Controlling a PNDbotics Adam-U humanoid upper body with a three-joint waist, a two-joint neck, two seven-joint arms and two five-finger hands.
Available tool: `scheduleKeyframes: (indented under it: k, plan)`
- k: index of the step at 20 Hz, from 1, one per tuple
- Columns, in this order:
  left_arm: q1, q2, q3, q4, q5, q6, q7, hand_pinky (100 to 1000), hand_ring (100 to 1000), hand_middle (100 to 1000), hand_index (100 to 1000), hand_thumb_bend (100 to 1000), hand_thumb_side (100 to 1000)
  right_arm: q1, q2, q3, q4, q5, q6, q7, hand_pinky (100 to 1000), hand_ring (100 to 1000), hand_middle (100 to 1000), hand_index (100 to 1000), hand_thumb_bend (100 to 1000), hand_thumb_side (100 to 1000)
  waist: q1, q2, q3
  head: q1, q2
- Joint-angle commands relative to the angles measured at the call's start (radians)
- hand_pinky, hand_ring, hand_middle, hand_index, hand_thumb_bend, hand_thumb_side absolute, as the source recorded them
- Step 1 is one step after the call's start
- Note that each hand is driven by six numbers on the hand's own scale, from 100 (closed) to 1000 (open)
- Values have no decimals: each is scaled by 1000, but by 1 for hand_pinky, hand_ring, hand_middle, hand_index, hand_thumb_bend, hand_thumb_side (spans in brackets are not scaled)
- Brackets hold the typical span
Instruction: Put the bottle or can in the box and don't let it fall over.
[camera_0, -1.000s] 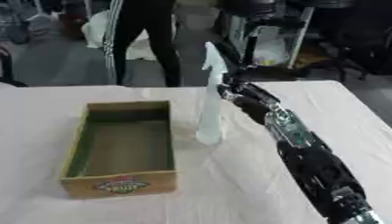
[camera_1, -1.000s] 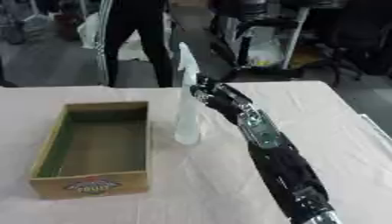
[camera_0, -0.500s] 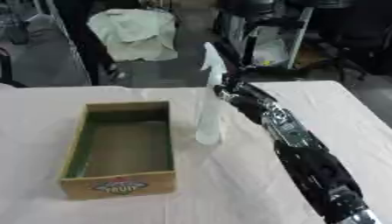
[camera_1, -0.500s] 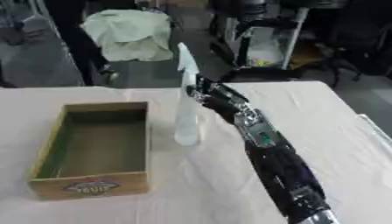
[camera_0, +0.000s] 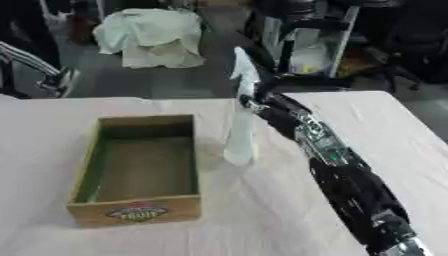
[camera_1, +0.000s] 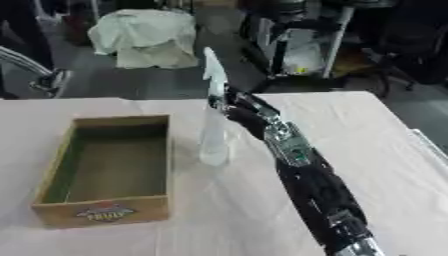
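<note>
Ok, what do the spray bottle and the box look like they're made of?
The spray bottle looks like pale, translucent plastic with a white trigger top, with the open right hand at its neck. The box looks like unpainted wood or thick board: tan walls, a dark greenish inside, a printed label in front.

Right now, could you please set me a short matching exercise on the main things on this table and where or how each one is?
Things:
1. spray bottle
2. wooden box
3. right hand
4. tablecloth

States or places:
A. open-topped, nothing inside, label on its near wall
B. pale, covering the table under everything
C. upright on the table, just right of the box
D. at the bottle's upper part, reaching in from the right

Pairs: 1-C, 2-A, 3-D, 4-B
</note>
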Motion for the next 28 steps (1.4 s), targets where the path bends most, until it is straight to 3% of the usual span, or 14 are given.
scheduleKeyframes:
  k: [1,11,18,28]
  plan:
    - [-15,10,-1,-16,0,-2,-3,1000,1000,1000,828,102,811,-27,-12,-2,-10,3,3,0,974,1000,1000,1000,100,470,5,-8,1,-3,-14]
    - [-17,9,-1,-16,1,-1,-3,1000,1000,1000,827,102,812,-31,1,-2,-7,-10,18,2,944,996,1000,978,100,470,6,-7,2,-9,-18]
    - [-17,8,-2,-16,1,-1,-4,1000,1000,1000,827,101,811,-29,14,-3,-2,-19,40,-2,880,911,1000,913,100,470,7,-5,2,-14,-20]
    - [-17,6,-4,-15,0,0,-6,1000,1000,1000,826,101,812,-33,29,-4,3,-48,63,-16,783,798,904,830,100,470,9,-2,3,-21,-23]
